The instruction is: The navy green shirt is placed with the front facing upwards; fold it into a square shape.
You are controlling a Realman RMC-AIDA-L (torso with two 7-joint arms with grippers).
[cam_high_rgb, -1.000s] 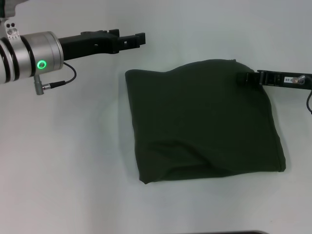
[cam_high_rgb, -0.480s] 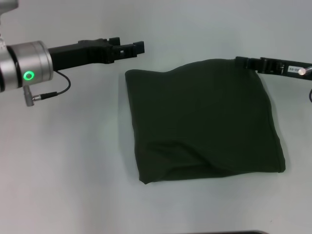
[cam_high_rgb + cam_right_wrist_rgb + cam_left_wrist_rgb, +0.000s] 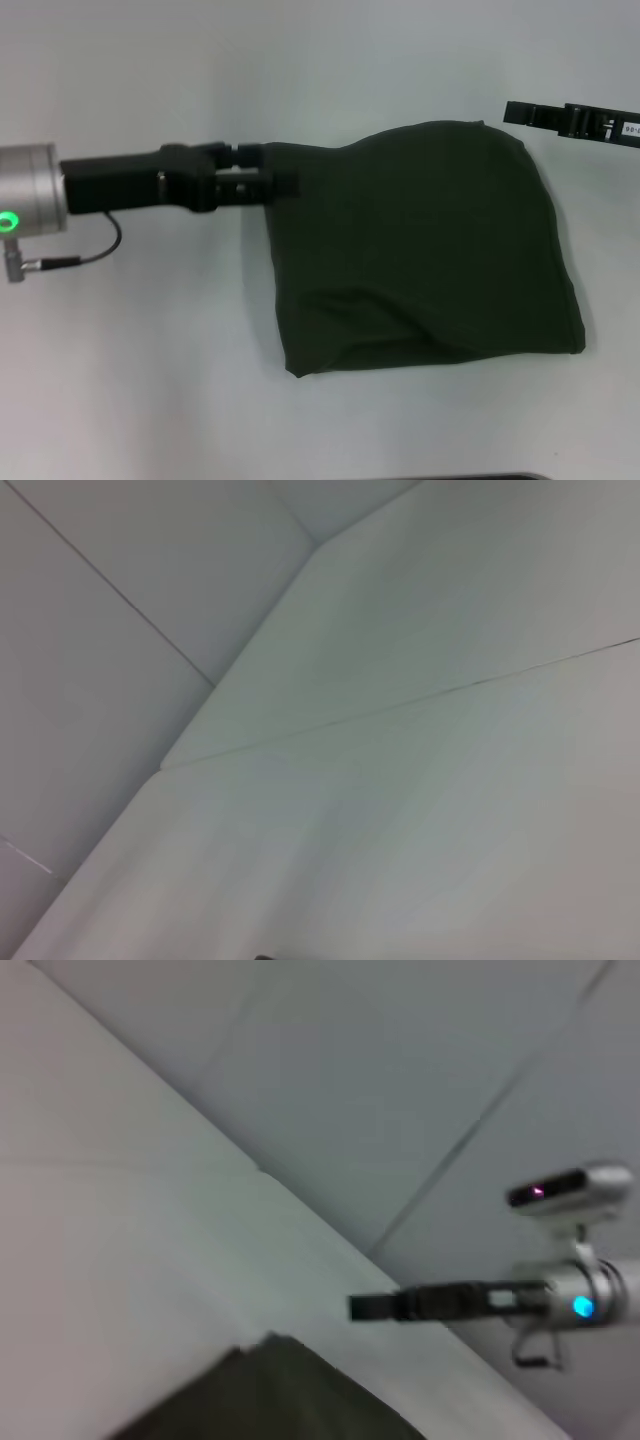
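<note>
The navy green shirt [image 3: 420, 250] lies on the white table, folded into a rough square with only plain green cloth showing. Its near-left part is rumpled. My left gripper [image 3: 280, 167] reaches in from the left and sits open at the shirt's far-left corner, its two fingers over the cloth edge. Beyond the shirt's far-right corner my right gripper [image 3: 515, 112] hovers clear of the cloth. The left wrist view shows an edge of the shirt [image 3: 290, 1400] and, farther off, the right gripper [image 3: 365, 1307]. Only bare surface appears in the right wrist view.
The white table [image 3: 150, 380] spreads out on all sides of the shirt. A cable [image 3: 90, 250] hangs from the left arm's wrist. A dark strip [image 3: 480, 477] shows at the table's near edge.
My left gripper has come nearer, from beyond the shirt to its far-left corner. The right gripper has left the far-right corner and drawn back, away from the cloth.
</note>
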